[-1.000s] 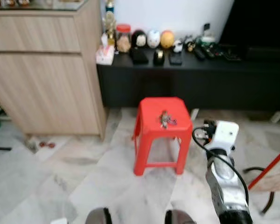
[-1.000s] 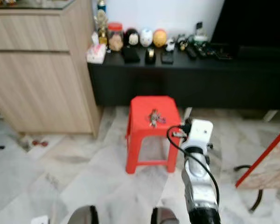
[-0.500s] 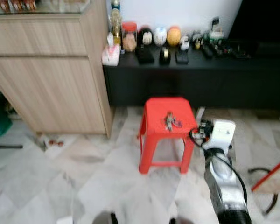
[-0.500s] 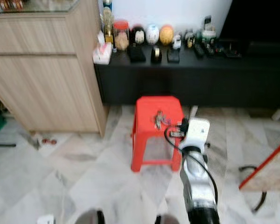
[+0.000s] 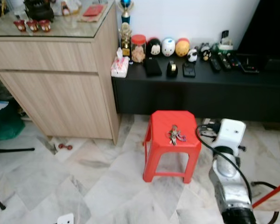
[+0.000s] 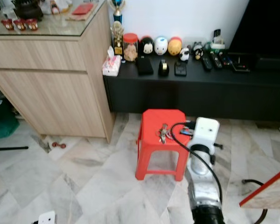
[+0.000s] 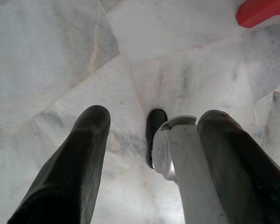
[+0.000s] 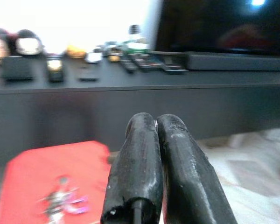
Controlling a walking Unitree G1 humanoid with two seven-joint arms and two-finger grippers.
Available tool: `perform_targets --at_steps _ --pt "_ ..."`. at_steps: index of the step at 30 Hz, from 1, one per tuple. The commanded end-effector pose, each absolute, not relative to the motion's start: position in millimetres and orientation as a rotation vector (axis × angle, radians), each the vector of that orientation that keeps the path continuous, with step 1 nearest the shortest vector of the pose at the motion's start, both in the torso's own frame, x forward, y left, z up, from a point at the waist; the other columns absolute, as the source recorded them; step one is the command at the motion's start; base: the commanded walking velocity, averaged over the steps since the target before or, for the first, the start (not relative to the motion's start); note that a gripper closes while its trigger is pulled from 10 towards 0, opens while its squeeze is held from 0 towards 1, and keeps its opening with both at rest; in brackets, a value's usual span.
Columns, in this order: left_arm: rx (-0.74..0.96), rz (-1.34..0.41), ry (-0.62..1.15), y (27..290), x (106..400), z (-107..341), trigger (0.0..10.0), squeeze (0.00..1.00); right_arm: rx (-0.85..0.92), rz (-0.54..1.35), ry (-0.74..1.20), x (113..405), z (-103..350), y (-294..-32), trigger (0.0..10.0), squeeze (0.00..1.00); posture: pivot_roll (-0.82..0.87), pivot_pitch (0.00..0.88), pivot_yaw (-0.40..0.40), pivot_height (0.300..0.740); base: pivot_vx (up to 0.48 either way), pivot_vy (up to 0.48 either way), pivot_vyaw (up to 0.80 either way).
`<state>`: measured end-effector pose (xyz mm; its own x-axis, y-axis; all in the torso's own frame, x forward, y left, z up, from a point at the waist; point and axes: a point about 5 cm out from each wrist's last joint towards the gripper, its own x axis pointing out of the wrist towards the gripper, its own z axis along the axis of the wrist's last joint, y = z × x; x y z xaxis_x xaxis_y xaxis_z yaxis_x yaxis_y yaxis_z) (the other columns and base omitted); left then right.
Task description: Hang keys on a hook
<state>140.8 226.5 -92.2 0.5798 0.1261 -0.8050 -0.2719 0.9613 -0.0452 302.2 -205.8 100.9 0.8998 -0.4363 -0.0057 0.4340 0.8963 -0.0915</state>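
Observation:
A bunch of keys [image 5: 176, 135] lies on the top of a red plastic stool [image 5: 172, 156] on the marble floor. My right arm [image 5: 228, 177] reaches forward just right of the stool, its white wrist block level with the seat. In the right wrist view my right gripper [image 8: 156, 120] is shut with nothing in it, and the keys [image 8: 63, 200] lie on the stool [image 8: 32, 168] ahead and off to one side. My left gripper [image 7: 154, 116] hangs open over the floor, holding nothing.
A wooden cabinet [image 5: 56, 93] stands at the left. A low black console [image 5: 200, 88] with figurines, a jar and remotes runs behind the stool, with a dark TV [image 5: 270, 28] above. A red-edged board [image 5: 270, 193] and a black cable lie at the right.
The whole picture has shifted: more of the cabinet top and the wall shows now, so the camera moved. The keys stay on the stool, and my right arm stays beside it.

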Motion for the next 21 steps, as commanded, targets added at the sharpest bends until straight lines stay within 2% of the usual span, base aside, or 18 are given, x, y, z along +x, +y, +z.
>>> perform_targets --at_steps 1,3,15,18,21 --pt "-0.160 0.219 0.945 224.0 135.2 -94.8 10.0 0.00 -0.108 -0.537 0.018 298.7 104.3 -216.9 10.0 0.00 -0.11 0.000 -0.033 0.740 0.000 0.000 0.00" --pt "-0.161 0.218 0.944 223.9 135.5 -94.7 10.0 0.00 -0.134 -0.619 0.006 295.9 107.7 -225.0 10.0 0.00 -0.11 0.000 -0.034 0.740 0.000 0.000 0.00" --pt "-0.162 0.214 0.941 223.1 137.1 -94.3 10.0 0.00 -0.196 -0.797 -0.037 286.6 116.5 -238.8 10.0 0.00 -0.11 0.000 -0.034 0.740 0.000 0.000 0.00" --pt "-0.161 0.213 0.941 223.1 137.3 -94.2 10.0 0.00 -0.208 -0.811 -0.032 286.0 116.3 -240.3 10.0 0.00 -0.12 0.000 -0.033 0.740 0.000 0.000 0.00" --pt "-0.159 0.212 0.941 223.2 137.3 -94.2 10.0 0.00 -0.143 -0.762 0.000 289.9 109.7 -235.7 10.0 0.00 -0.12 0.000 -0.032 0.740 0.000 0.000 0.00"
